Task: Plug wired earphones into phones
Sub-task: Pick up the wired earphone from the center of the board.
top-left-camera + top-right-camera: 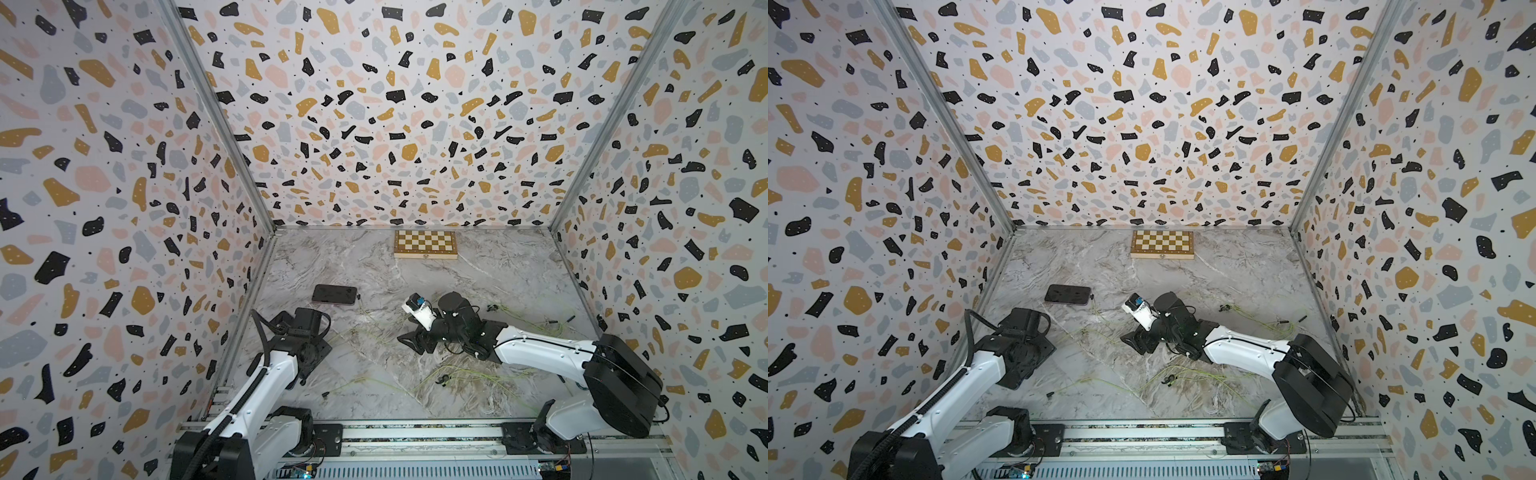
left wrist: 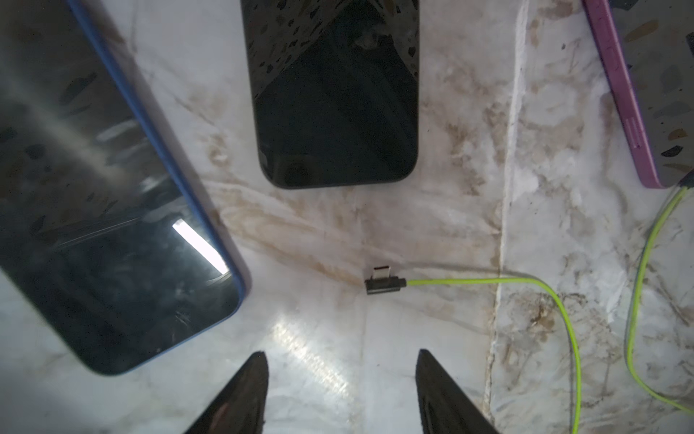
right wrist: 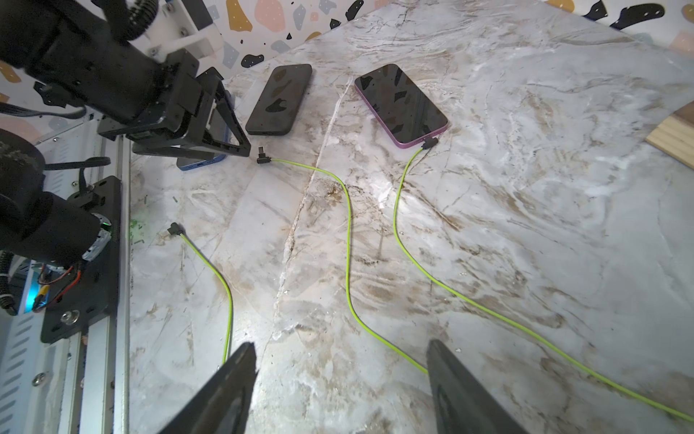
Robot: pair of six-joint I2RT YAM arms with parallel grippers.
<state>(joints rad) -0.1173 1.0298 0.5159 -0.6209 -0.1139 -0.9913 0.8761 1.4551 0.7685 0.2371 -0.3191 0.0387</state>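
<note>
My left claw [image 2: 341, 394] is apart and empty, facing the loose plug [image 2: 383, 282] to pinch it; my right claw [image 3: 340, 390] is apart too.

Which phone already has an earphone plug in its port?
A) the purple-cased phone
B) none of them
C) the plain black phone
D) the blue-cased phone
A: in the right wrist view a yellow-green cable's black plug sits in the end of the purple-cased phone, while a second plug lies loose, short of the plain black phone.
</note>
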